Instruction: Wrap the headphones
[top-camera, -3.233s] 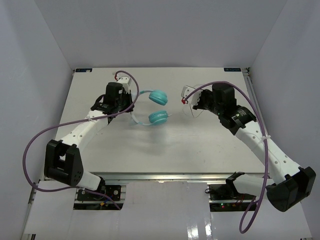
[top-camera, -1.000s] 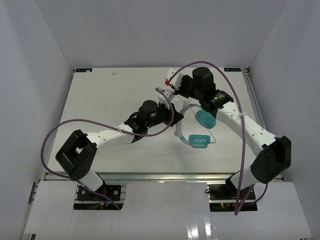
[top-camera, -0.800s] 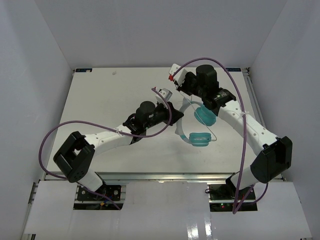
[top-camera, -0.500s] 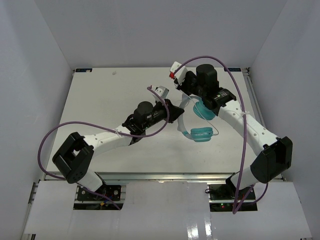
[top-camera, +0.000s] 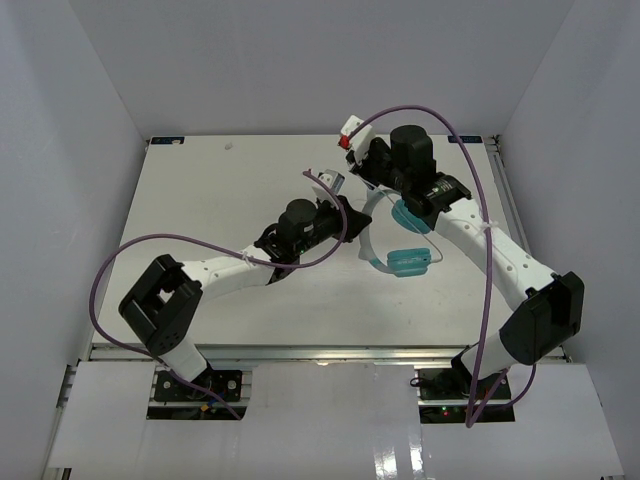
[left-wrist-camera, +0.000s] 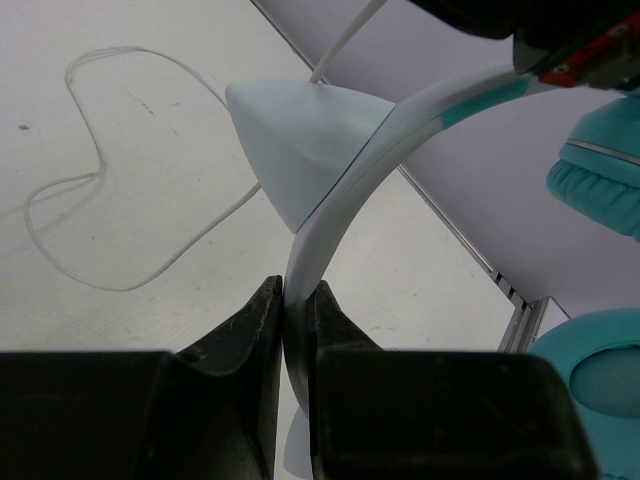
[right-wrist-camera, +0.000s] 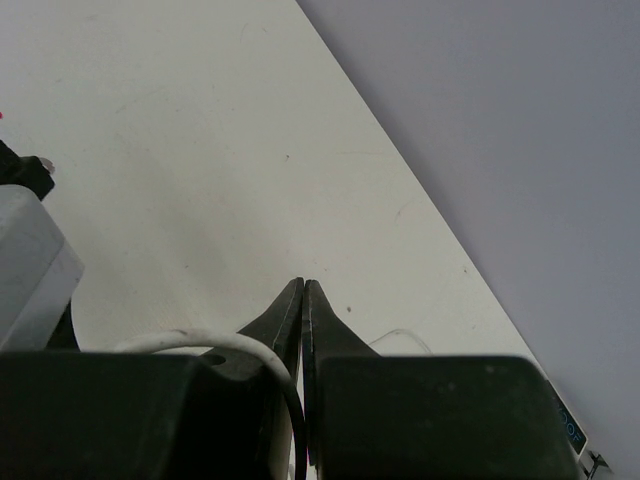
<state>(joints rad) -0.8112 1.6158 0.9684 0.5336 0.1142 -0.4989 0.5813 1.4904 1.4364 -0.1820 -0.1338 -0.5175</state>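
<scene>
Headphones (top-camera: 408, 260) teal and white; table (top-camera: 230, 190) plain white.

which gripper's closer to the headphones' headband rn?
Left. The left gripper is shut on the headband itself, pinching it edge-on. The right gripper is shut farther back toward the band's upper end, white cord beside it; no contact with the band visible.
</scene>
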